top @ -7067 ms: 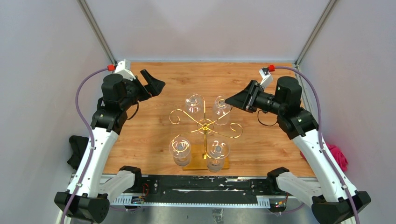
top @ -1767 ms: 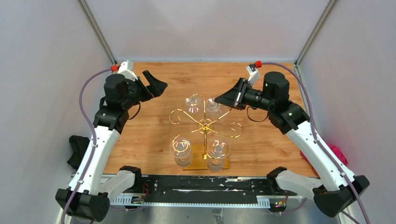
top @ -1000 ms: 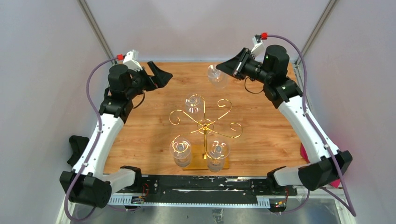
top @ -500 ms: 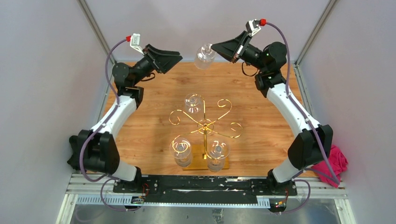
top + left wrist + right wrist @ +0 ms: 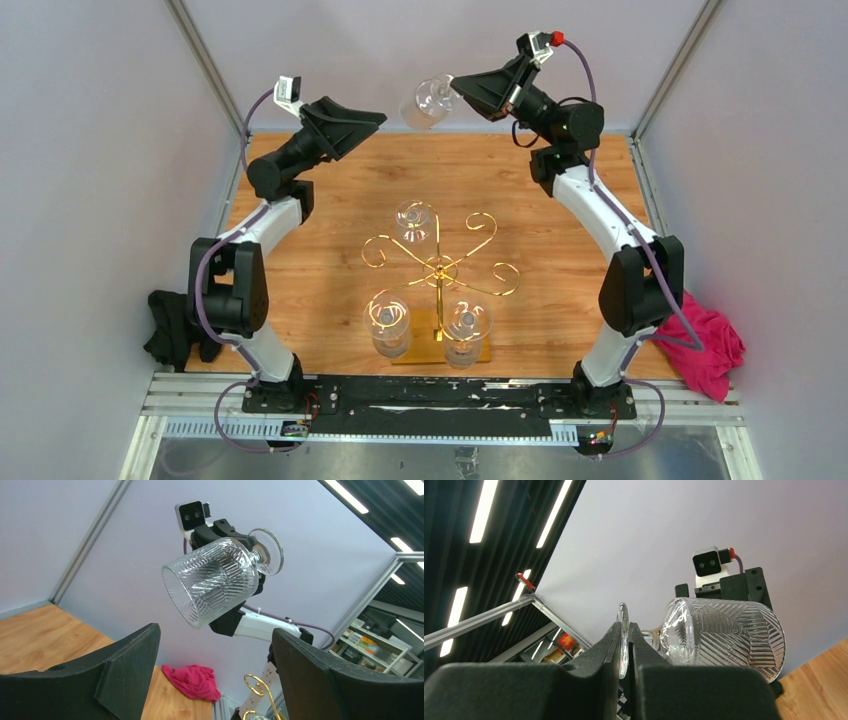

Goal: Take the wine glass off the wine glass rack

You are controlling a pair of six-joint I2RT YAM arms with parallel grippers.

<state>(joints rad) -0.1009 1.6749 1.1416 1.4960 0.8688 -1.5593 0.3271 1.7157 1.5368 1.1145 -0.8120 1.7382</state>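
The right tool [image 5: 452,84] is clamped narrow on the wine glass [image 5: 425,103], its two fingers [image 5: 611,645] pinching the flat round foot edge-on. The glass is in the air above the far edge of the surface [image 5: 320,280], well apart from the wine glass rack [image 5: 440,266]. It lies nearly on its side, and its cut-pattern bowl and open mouth point towards the left arm.

The left tool [image 5: 377,118] stands wide, with nothing between its fingers. It is raised over the far left part of the surface and aimed at the glass. In the left wrist view the bowl shows above the gap between the two black fingers and does not touch them.

The rack stands on its gold base near the middle of the surface, closer to the arm bases. Three other glasses [image 5: 386,320] hang from its scrolled gold arms, one on the far side and two on the near side. The far-right arm carries none.

A pink cloth [image 5: 712,350] lies off the right edge of the surface, and a dark cloth [image 5: 165,325] lies off the left edge.
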